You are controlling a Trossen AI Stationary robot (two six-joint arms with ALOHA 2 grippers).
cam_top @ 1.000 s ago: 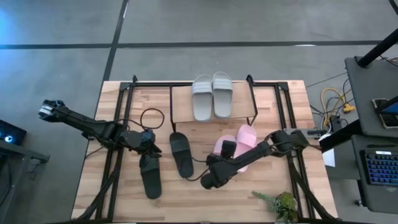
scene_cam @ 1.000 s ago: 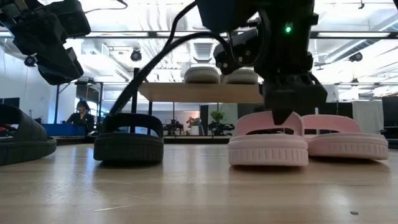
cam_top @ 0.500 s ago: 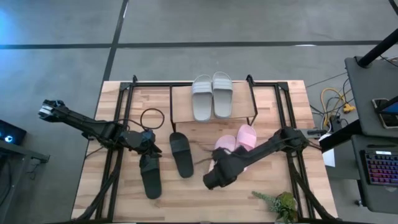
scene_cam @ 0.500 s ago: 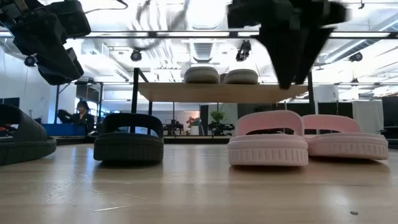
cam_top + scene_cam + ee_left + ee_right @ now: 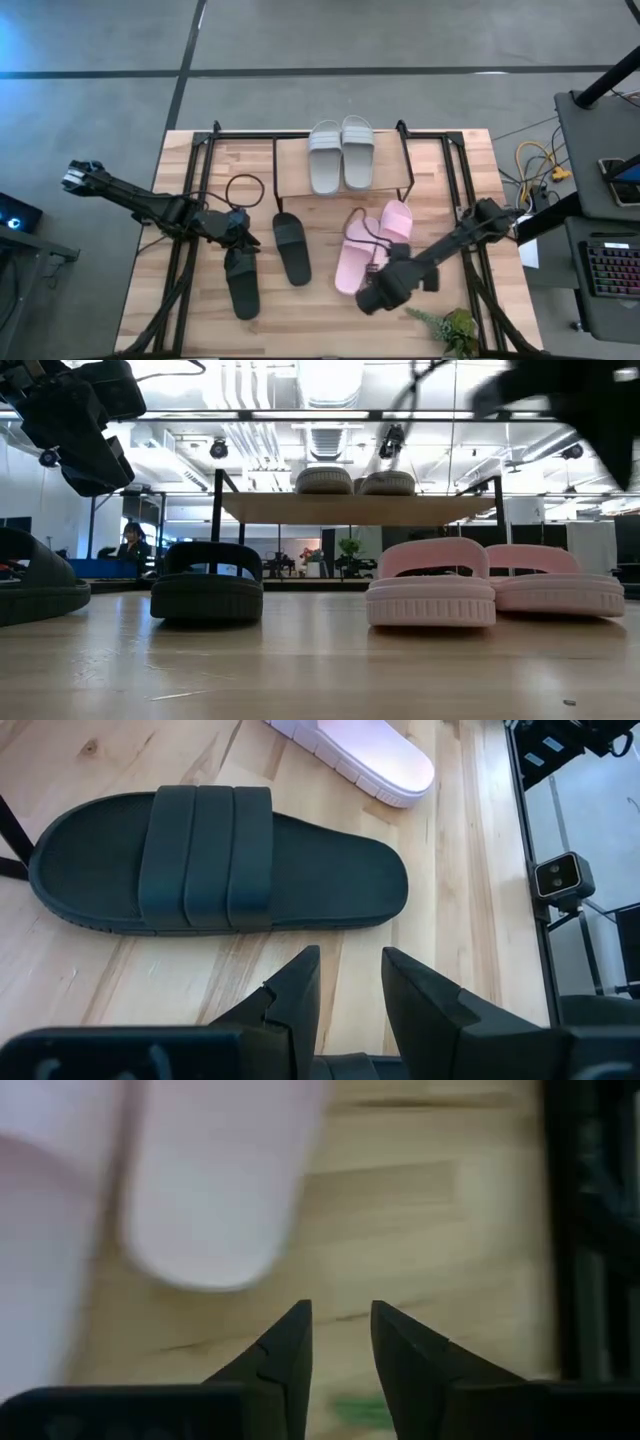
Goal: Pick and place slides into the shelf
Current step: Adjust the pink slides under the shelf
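Observation:
The pale grey-green pair (image 5: 340,153) lies soles down on the shelf (image 5: 391,166) at the table's far side. One black slide (image 5: 292,248) lies flat at mid-table and the other (image 5: 241,286) to its near left. The pink pair (image 5: 372,243) lies flat, right of centre. My left gripper (image 5: 243,243) hovers open between the two black slides, with the mid-table one (image 5: 220,860) ahead of its fingers. My right gripper (image 5: 372,297) is open above the table, nearer than the pink slides, with one pink end (image 5: 215,1180) ahead of it.
A black cable loop (image 5: 244,190) lies left of the shelf. A small green plant (image 5: 450,326) sits at the near right edge. The black metal frame (image 5: 190,150) runs along both table sides. A person (image 5: 130,542) sits far behind the table.
My right gripper has risen from the strap of the nearer pink slide and swung toward the table's near right corner. Both pink slides stay where they were on the table.

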